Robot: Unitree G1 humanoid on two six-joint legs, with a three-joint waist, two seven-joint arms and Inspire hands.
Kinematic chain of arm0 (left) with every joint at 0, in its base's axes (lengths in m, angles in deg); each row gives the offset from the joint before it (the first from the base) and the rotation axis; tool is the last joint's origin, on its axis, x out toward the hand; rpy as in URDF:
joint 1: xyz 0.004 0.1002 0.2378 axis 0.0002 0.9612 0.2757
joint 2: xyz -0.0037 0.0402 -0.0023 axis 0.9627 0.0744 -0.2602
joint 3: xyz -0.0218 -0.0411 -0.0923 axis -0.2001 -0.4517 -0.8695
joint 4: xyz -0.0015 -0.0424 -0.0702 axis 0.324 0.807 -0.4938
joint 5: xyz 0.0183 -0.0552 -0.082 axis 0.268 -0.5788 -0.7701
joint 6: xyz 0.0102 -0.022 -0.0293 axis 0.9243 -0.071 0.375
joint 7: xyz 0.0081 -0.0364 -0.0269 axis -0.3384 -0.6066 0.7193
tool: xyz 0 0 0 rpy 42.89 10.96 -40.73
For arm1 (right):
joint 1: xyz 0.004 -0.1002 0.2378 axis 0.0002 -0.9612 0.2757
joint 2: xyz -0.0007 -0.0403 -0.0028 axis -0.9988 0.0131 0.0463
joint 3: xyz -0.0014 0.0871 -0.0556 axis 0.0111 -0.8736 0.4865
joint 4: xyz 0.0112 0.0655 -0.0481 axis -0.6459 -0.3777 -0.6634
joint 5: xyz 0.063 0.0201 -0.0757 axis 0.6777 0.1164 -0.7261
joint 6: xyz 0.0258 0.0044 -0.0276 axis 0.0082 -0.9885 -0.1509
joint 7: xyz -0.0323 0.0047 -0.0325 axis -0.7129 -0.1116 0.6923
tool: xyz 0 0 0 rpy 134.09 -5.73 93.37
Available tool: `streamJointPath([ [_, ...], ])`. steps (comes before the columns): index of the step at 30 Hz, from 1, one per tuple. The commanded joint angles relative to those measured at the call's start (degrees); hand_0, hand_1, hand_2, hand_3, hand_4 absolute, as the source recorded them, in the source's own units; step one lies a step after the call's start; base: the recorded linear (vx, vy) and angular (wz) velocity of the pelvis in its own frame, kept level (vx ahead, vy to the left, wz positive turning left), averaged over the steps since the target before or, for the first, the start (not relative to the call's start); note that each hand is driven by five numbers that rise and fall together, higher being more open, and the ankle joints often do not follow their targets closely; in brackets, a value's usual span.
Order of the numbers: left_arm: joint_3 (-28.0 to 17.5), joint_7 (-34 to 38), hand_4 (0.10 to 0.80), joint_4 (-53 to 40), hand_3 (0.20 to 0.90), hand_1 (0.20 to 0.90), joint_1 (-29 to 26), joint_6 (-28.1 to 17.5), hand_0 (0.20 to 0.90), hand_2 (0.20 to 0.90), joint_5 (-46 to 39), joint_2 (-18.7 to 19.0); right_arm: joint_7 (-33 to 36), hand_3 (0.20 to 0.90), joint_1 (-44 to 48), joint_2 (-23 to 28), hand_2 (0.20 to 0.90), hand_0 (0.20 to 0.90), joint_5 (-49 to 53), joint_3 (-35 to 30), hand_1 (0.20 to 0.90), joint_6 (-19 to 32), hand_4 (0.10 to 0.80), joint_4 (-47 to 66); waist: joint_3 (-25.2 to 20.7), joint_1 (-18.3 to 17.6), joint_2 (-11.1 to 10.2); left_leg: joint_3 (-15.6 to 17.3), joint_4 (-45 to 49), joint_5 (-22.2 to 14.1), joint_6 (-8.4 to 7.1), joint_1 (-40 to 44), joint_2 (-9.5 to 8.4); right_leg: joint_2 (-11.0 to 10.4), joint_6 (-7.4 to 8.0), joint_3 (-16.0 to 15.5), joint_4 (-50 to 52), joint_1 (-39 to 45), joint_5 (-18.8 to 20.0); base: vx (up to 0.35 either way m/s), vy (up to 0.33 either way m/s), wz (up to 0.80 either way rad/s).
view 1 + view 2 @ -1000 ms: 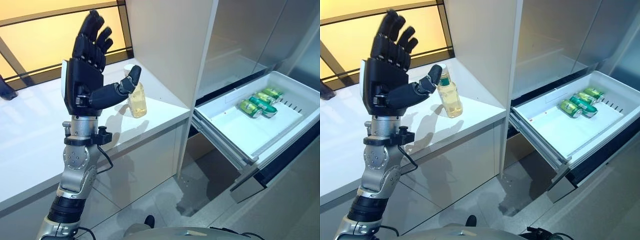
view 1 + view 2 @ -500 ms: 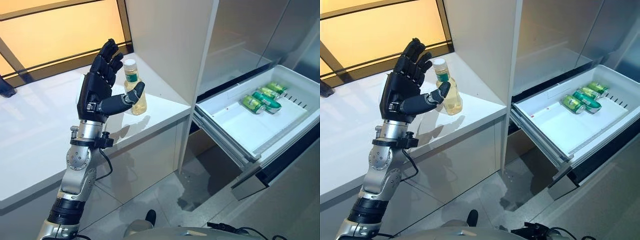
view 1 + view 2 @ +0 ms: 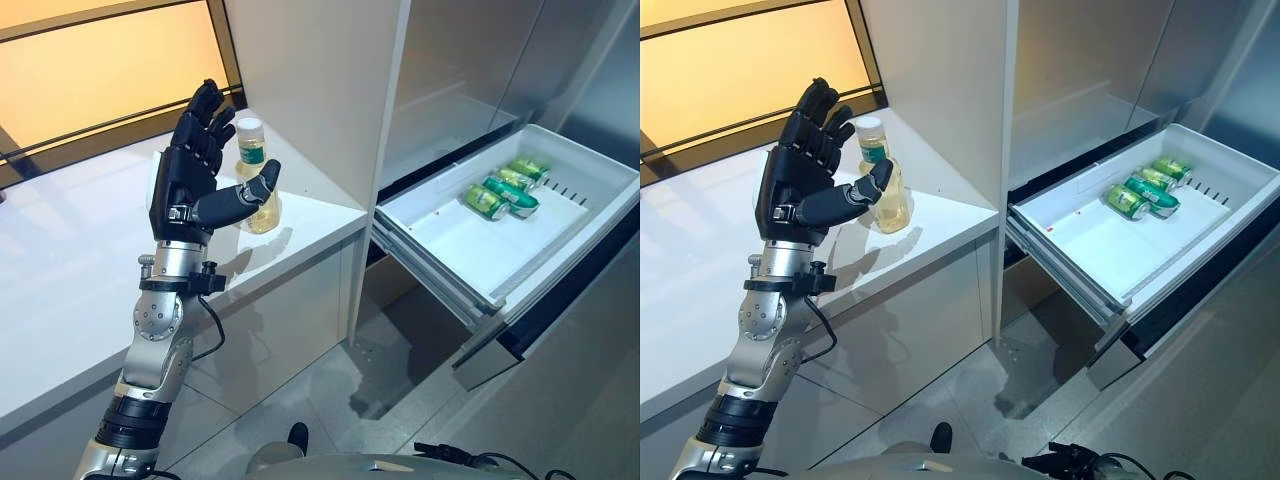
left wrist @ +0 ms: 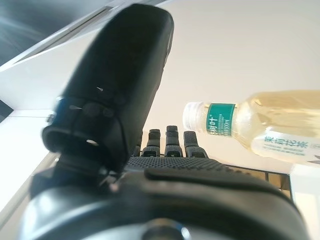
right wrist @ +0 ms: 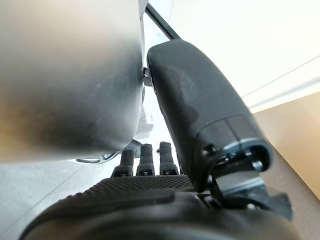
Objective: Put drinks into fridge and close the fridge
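Observation:
A clear bottle of pale yellow drink (image 3: 256, 180) with a white cap and green label stands upright on the white counter (image 3: 70, 270), next to the fridge's side wall. My left hand (image 3: 190, 175) is open, fingers straight up, thumb out across the front of the bottle, apart from it. In the left wrist view the bottle (image 4: 260, 127) lies past the fingers (image 4: 170, 142), not held. The fridge drawer (image 3: 470, 250) is pulled out, with green cans (image 3: 500, 190) at its far end. My right hand (image 5: 150, 165) shows in its wrist view with straight fingers, holding nothing.
The tall white fridge side panel (image 3: 320, 90) stands right of the bottle. The open drawer juts into the floor space on the right. A dark-framed window (image 3: 100, 60) runs behind the counter.
My left hand has come down and forward from a raised pose to the bottle's level. The camera has shifted, so the scene sits further left.

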Motion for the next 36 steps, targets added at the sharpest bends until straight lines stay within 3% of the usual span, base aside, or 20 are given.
streamJointPath([
  [1,-1.4,3.9,0.800,0.6,0.900,0.900,-6.2,-2.2,0.900,0.900,4.1,2.2,-0.4,0.900,1.2,-0.5,0.900,0.900,-0.5,1.6,0.900,-0.3,0.800,1.5,-1.3,-1.3,-0.4,4.5,3.2,-8.7,1.90,1.6,-2.66,2.7,-1.89,2.0,9.1,-2.8,-7.3,0.029,0.017,-0.08],
  [11,-4.3,18.6,0.800,1.8,0.900,0.900,-6.1,-7.0,0.900,0.900,13.8,1.8,0.3,0.900,-0.7,-1.1,0.900,0.900,-1.9,0.7,0.900,-0.1,0.800,1.7,-1.8,-2.9,-0.6,5.6,2.5,-9.3,2.63,3.0,-2.89,2.9,-1.59,3.9,8.8,-2.7,-7.1,0.021,0.013,-0.12],
  [17,-4.1,17.3,0.800,1.7,0.900,0.900,-6.2,-5.5,0.900,0.900,13.8,1.3,0.0,0.900,-1.1,-1.4,0.900,0.900,-2.2,0.9,0.900,0.0,0.800,2.4,-1.9,-3.2,-0.7,5.7,2.1,-9.4,2.80,3.4,-3.00,3.0,-1.53,4.1,8.9,-2.7,-7.2,0.004,0.004,-0.02],
  [29,-2.1,14.0,0.800,4.8,0.900,0.900,-7.7,1.8,0.900,0.900,11.4,3.0,-0.1,0.900,-1.0,-1.2,0.900,0.900,-1.8,1.1,0.900,-0.7,0.800,2.9,-2.0,-3.9,-0.5,6.3,1.9,-9.9,3.27,4.1,-3.37,3.1,-1.17,4.7,8.9,-2.7,-6.9,0.000,0.000,0.00],
  [36,-0.9,16.1,0.800,9.1,0.900,0.900,-8.5,4.4,0.900,0.900,11.9,3.1,-0.1,0.900,-1.1,-1.0,0.900,0.900,-2.2,0.7,0.900,-1.3,0.800,2.9,-2.0,-4.9,-0.4,7.1,2.0,-10.3,3.62,4.6,-3.46,3.4,-1.03,5.8,9.0,-2.7,-6.9,0.018,0.011,-0.07],
])
